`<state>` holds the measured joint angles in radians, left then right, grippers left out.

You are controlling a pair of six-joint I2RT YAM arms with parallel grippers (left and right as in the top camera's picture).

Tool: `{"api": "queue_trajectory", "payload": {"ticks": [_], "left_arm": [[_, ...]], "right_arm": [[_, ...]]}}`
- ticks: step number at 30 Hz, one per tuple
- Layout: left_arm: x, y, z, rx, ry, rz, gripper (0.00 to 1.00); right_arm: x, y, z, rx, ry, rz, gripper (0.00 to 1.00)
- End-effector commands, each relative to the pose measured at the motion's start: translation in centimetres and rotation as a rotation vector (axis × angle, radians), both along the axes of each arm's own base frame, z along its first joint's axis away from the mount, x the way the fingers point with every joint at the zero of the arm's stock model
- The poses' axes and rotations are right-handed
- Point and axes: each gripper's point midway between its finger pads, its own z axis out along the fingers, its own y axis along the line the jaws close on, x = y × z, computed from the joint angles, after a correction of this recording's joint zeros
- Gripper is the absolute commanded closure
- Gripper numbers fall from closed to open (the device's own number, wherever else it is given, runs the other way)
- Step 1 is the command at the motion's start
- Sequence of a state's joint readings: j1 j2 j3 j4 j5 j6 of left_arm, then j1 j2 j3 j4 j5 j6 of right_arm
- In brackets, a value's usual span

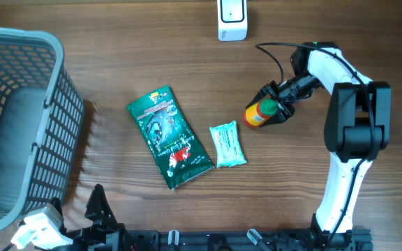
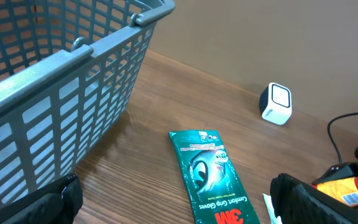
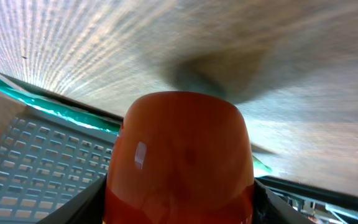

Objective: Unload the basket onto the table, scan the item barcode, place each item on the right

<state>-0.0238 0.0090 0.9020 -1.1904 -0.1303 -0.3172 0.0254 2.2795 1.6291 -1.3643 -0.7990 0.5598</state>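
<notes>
Right claw point(image 1: 271, 107) is straddling the orange bottle point(image 1: 255, 116); pinching or not, I cannot tell. Bare table point(image 1: 292, 183) is lying open around it, small teal packet point(image 1: 227, 145) sitting beyond its fingertips.

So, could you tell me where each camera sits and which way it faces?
Overhead: above the table, looking straight down; right arm and left gripper show.
Left wrist: low, facing basket and scanner; own fingers at bottom corners.
Right wrist: close behind the orange bottle, own fingers flanking it.
Shared: green packet, overhead and left wrist.
</notes>
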Motion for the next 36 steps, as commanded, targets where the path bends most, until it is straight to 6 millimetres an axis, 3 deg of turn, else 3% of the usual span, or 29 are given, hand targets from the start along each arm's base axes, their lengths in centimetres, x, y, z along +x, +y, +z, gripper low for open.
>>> {"api": "queue_trajectory", "payload": {"ticks": [1,4,8,11,15,20,21,22,29,33,36], "left_arm": [[0.0,0.1,0.0,-0.005,-0.003,0.01,0.0],[0.0,0.1,0.0,-0.005,-0.003,0.01,0.0],[0.0,0.1,0.0,-0.005,-0.004,0.01,0.0],[0.0,0.1,0.0,-0.005,-0.003,0.01,0.0],[0.0,0.1,0.0,-0.005,-0.003,0.01,0.0],[0.0,0.1,0.0,-0.005,-0.003,0.01,0.0],[0.0,0.1,0.0,-0.005,-0.003,0.01,0.0],[0.0,0.1,0.0,-0.005,-0.003,0.01,0.0],[0.0,0.1,0.0,-0.005,-0.003,0.01,0.0],[0.0,0.1,0.0,-0.005,-0.003,0.01,0.0],[0.0,0.1,0.0,-0.005,-0.003,0.01,0.0]], "right_arm": [[-0.5,-1.7,2.6,-0.028,-0.034,0.002,0.62],[-1.7,-4.1,4.5,-0.254,0.043,-0.08,0.61],[-2.6,-3.4,8.5,-0.241,-0.02,-0.094,0.59],[-3.2,-0.7,11.7,-0.096,-0.098,-0.061,0.53],[-4.0,2.9,12.9,0.06,-0.087,-0.03,0.51],[-5.8,7.7,12.4,0.256,-0.026,-0.015,0.52],[-6.3,9.1,12.8,0.364,-0.002,-0.033,0.52],[-6.4,9.3,12.8,0.391,0.001,-0.039,0.53],[-6.2,9.3,12.2,0.392,-0.022,-0.034,0.54],[-5.9,7.5,8.4,0.136,-0.018,-0.032,0.58],[-5.4,6.8,7.9,0.101,-0.039,-0.038,0.59]]}}
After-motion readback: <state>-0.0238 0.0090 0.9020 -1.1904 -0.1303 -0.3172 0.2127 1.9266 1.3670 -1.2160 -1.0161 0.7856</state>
